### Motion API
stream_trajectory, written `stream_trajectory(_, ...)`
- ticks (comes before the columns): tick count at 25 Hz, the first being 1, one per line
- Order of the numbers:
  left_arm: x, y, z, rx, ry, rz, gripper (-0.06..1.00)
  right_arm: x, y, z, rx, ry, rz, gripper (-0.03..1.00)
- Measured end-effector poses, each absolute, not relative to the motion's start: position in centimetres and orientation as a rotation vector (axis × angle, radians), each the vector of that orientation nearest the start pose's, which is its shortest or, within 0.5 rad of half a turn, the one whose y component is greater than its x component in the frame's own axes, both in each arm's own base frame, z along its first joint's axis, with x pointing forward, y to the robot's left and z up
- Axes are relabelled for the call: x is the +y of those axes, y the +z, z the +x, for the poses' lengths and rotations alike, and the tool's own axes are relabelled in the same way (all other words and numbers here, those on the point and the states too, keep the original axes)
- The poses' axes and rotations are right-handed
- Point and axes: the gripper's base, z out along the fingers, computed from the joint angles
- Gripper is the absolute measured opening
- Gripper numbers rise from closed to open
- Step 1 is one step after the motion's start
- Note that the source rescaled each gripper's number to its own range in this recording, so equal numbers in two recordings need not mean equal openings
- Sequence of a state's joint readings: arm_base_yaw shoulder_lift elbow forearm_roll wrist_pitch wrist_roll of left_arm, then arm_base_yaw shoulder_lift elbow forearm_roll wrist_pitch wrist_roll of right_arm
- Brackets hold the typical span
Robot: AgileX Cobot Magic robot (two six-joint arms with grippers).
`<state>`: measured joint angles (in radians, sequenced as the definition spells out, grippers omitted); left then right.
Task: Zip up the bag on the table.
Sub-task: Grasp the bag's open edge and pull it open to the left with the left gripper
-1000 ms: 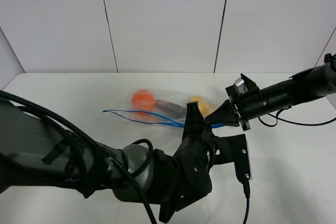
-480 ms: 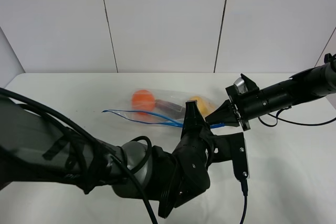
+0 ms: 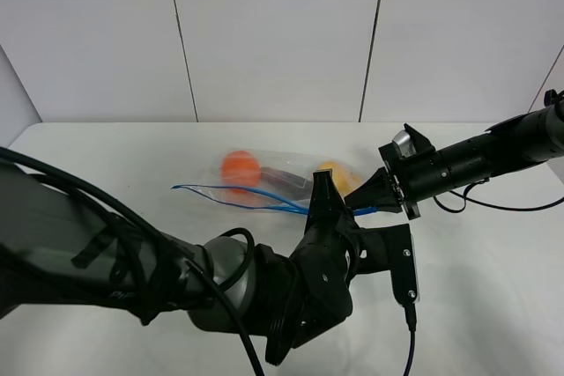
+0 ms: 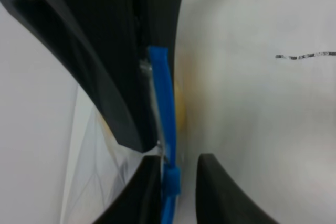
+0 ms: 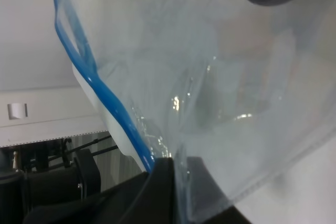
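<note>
The clear bag (image 3: 273, 184) lies on the white table (image 3: 106, 160) with orange, purple and yellow fruit inside. Its blue zipper strip (image 3: 264, 198) runs along the near edge. My left gripper (image 3: 321, 184) slants down at the strip near its right end. In the left wrist view my left gripper (image 4: 176, 182) is closing around the blue strip (image 4: 164, 108). My right gripper (image 3: 361, 195) is shut on the bag's right end, close beside the left one. In the right wrist view my right gripper (image 5: 170, 174) pinches the bag's edge (image 5: 210, 103) at the strip.
My left arm (image 3: 176, 288) covers the front middle of the table. A black cable (image 3: 493, 207) from the right arm lies on the right side. A grey panelled wall (image 3: 273, 33) stands behind the table's far edge.
</note>
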<state>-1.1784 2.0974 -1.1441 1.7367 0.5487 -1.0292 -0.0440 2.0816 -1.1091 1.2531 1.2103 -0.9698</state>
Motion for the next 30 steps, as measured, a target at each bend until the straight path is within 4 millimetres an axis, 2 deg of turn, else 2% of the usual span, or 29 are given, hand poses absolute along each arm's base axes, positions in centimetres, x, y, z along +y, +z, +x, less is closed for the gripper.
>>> stream_trajectory(6,-35.84,11.67,20.62,1.505,0.399,1.658,0.16,6.56,12.87,35.04,2.601,1.581,-0.132,0.00)
stream_trajectory(30,-35.84,11.67,20.62,1.503,0.400,1.660,0.16,6.56,12.87,35.04,2.601,1.581,-0.132,0.00)
